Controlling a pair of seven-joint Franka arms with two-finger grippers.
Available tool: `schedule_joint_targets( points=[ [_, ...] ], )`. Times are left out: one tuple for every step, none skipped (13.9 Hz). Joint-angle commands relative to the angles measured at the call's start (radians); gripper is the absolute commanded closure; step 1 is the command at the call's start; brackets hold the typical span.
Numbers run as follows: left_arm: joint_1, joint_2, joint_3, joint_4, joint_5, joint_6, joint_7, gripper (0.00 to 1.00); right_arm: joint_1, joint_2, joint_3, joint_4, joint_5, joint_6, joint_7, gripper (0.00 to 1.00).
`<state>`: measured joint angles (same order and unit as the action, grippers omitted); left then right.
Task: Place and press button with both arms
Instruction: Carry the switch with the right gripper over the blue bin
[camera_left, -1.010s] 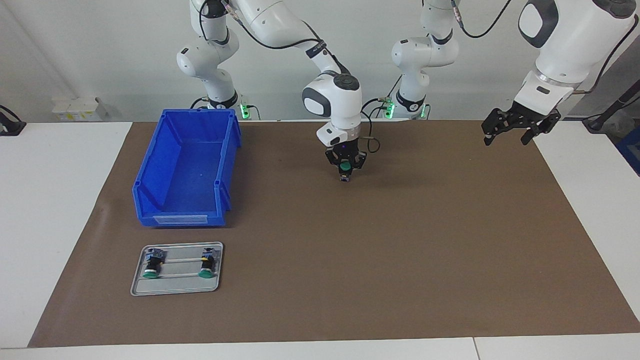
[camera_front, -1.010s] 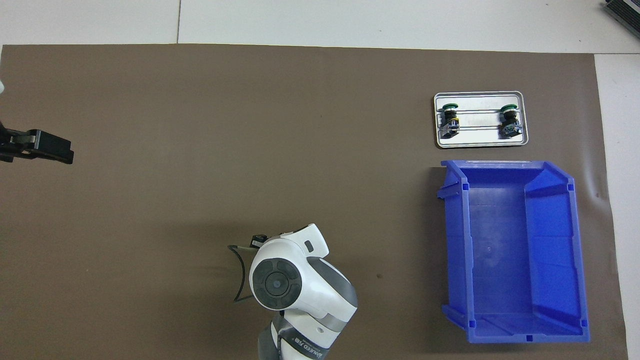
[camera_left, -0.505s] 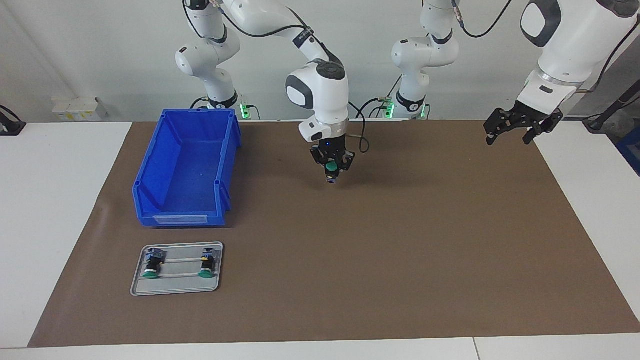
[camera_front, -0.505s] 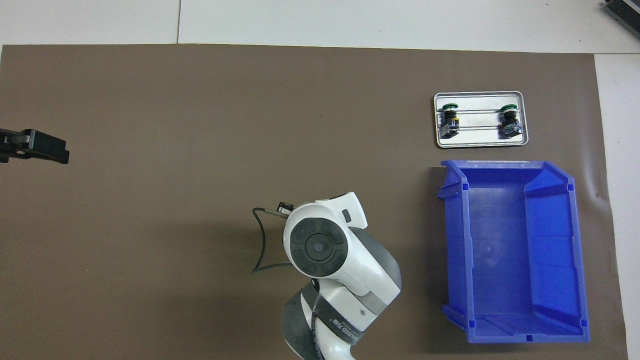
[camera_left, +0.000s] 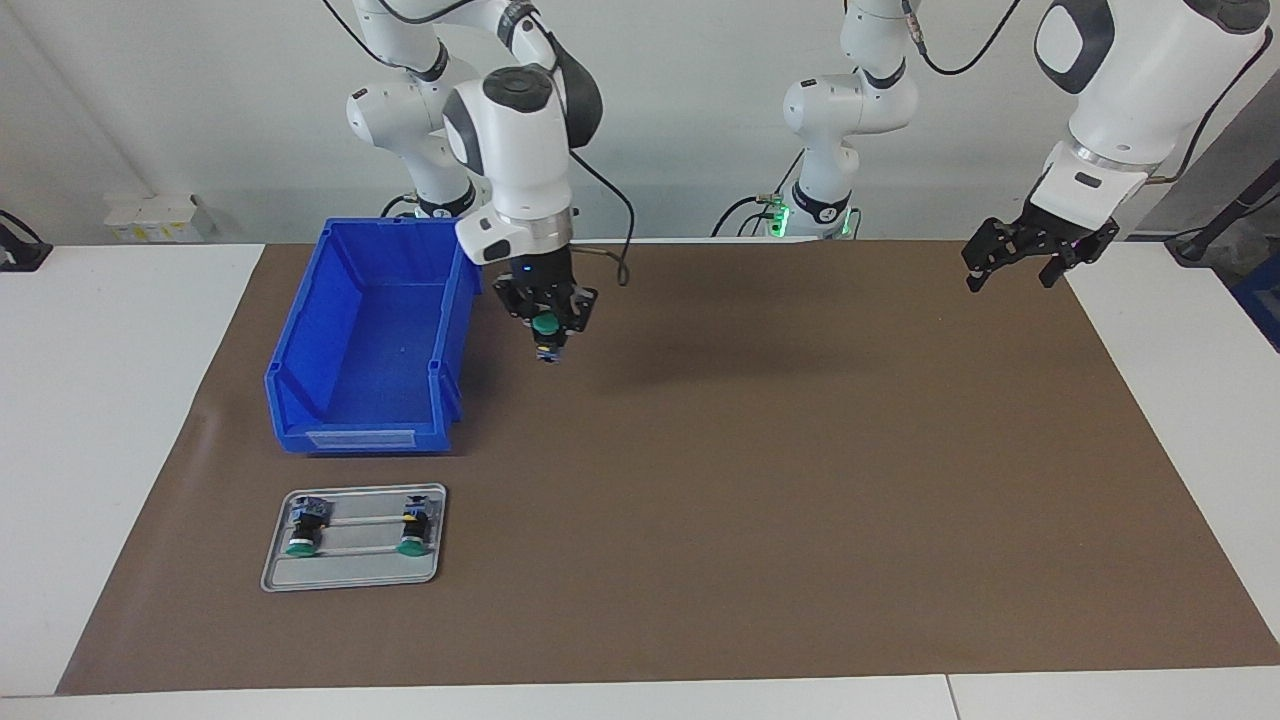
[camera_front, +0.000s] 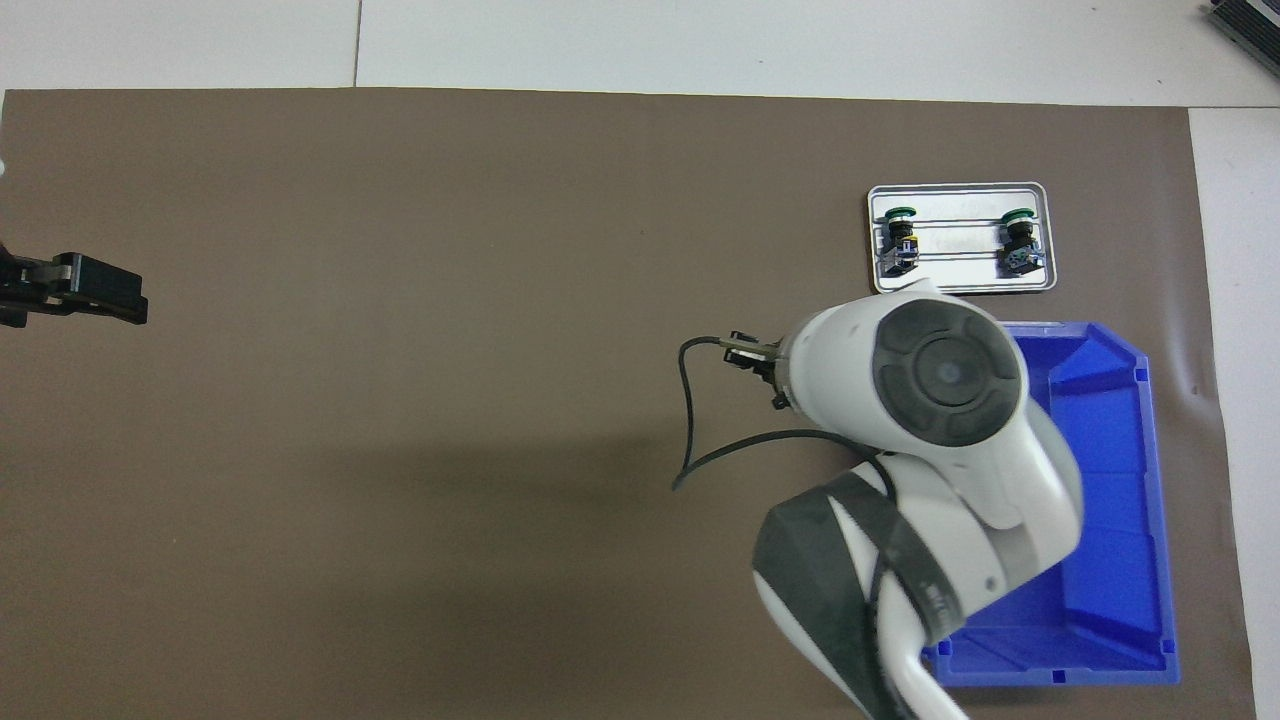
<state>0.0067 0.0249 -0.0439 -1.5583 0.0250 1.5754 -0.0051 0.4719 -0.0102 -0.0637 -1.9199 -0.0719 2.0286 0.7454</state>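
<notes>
My right gripper (camera_left: 546, 338) hangs over the brown mat just beside the blue bin (camera_left: 300, 350), shut on a button (camera_left: 545, 325) whose green cap faces the camera and whose blue end points down. In the overhead view the right arm's wrist (camera_front: 945, 375) hides most of that gripper and the button. Two more buttons (camera_left: 300, 535) (camera_left: 412, 530) lie in a small metal tray (camera_left: 350, 578), also visible from overhead (camera_front: 960, 285). My left gripper (camera_left: 1008, 280) waits open and empty, raised over the mat's edge at the left arm's end.
The blue bin (camera_front: 1110, 480) stands at the right arm's end, nearer to the robots than the tray, and its inside shows nothing in it. A brown mat (camera_left: 800, 480) covers most of the white table.
The right arm has carried the button from over the mat's middle toward the right arm's end, up to the bin's side. The left gripper has barely moved.
</notes>
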Motion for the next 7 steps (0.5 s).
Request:
schedule_joint_targets(
  points=[
    [-0.013, -0.031, 0.001, -0.039, 0.003, 0.017, -0.015, 0.0, -0.131, -0.08, 0.01, -0.028, 0.004, -0.091, -0.214, 1.0],
    [-0.011, -0.031, 0.001, -0.04, 0.003, 0.009, -0.016, 0.0, -0.191, -0.085, 0.01, -0.031, 0.006, -0.112, -0.312, 1.0],
    [-0.007, -0.031, 0.001, -0.039, 0.003, 0.006, -0.019, 0.0, -0.25, -0.088, 0.01, -0.045, 0.014, -0.111, -0.407, 1.0],
    [0.002, -0.031, 0.003, -0.04, 0.003, 0.006, -0.019, 0.0, -0.306, -0.097, 0.01, -0.068, 0.024, -0.102, -0.491, 1.0],
    [0.004, -0.033, 0.007, -0.04, 0.003, 0.005, -0.019, 0.0, -0.352, -0.108, 0.01, -0.094, 0.043, -0.097, -0.564, 1.0],
    [0.012, -0.031, 0.009, -0.04, 0.003, 0.005, -0.019, 0.0, -0.384, -0.123, 0.01, -0.131, 0.049, -0.084, -0.608, 1.0],
    [0.015, -0.031, 0.009, -0.04, 0.004, 0.005, -0.019, 0.0, -0.406, -0.135, 0.01, -0.169, 0.05, -0.056, -0.635, 1.0]
  ],
)
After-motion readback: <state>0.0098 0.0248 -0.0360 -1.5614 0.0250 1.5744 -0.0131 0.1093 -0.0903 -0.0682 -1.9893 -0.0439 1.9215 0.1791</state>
